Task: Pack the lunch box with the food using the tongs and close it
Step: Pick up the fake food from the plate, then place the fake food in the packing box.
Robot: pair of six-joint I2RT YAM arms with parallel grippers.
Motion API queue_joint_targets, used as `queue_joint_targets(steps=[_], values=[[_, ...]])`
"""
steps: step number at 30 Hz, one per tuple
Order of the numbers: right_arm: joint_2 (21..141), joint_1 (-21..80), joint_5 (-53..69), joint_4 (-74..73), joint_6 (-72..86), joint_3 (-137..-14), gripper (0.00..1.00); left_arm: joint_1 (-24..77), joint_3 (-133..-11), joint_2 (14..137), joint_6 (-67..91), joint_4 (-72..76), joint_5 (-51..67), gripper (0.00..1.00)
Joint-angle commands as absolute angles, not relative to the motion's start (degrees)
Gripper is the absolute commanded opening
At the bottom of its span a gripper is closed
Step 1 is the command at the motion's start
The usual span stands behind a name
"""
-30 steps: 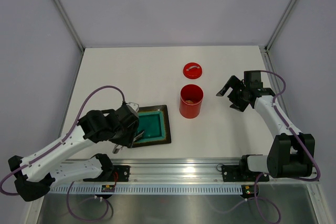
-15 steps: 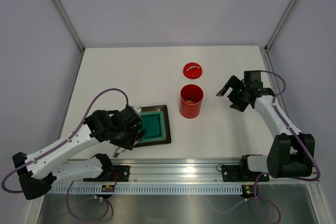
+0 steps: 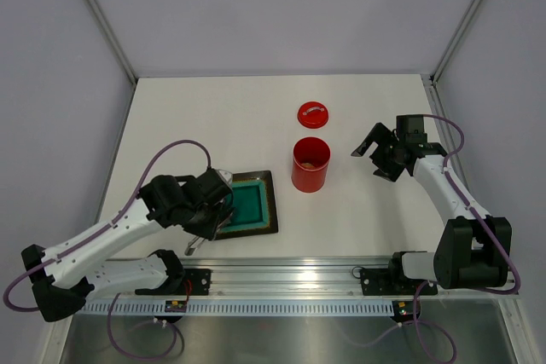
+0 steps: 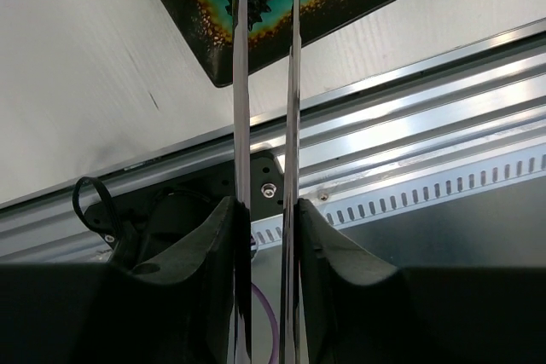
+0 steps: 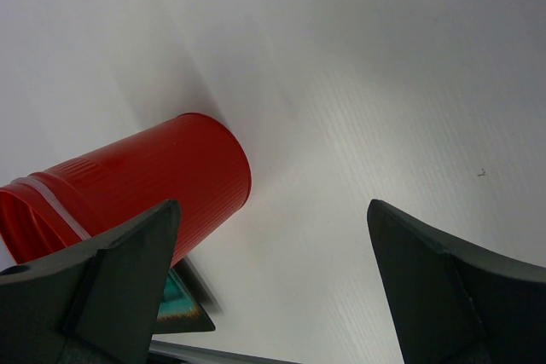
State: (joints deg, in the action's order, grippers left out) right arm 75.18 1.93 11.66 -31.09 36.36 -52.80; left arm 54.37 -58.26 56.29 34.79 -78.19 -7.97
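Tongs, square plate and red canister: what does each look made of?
Tongs: polished metal, probably steel, going by the thin arms and mirror-like reflections.
Square plate: likely glazed ceramic, with a glossy teal centre and a dark rim speckled with brown.
Red canister: unclear, either painted metal or plastic. The wall is satin red with fine ribbing and a pale band near the mouth.

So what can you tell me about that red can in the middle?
The red can is a ribbed cylinder, perhaps metal, with a pale band near its rim. It stands upright and open on the table, tan food showing inside. Its lid lies apart behind it. The dark plate sits to its left, the open right gripper to its right; neither touches it.
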Motion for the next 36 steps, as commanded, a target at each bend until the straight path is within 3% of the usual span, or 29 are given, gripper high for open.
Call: queue_joint_targets(steps=[1, 13, 22, 36], values=[[74.53, 2.29, 12.22, -29.71, 35.68, -53.44, 0.99, 54.23, -63.71, 56.16, 34.45, -83.76, -8.70, 0.18], [73.39, 2.37, 11.87, -30.41, 35.60, -53.52, 0.99, 54.23, -76.28, 57.30, 35.33, -76.30, -12.92, 0.01], [72.77, 2.29, 11.16, -31.29, 35.68, -53.44, 0.99, 54.23, -81.20, 58.62, 33.05, -64.17, -9.23, 0.00], [72.33, 2.37, 10.46, -32.08, 35.59, -53.96, 0.99, 54.23, -89.12, 75.13, 27.07, -46.15, -0.53, 0.00]])
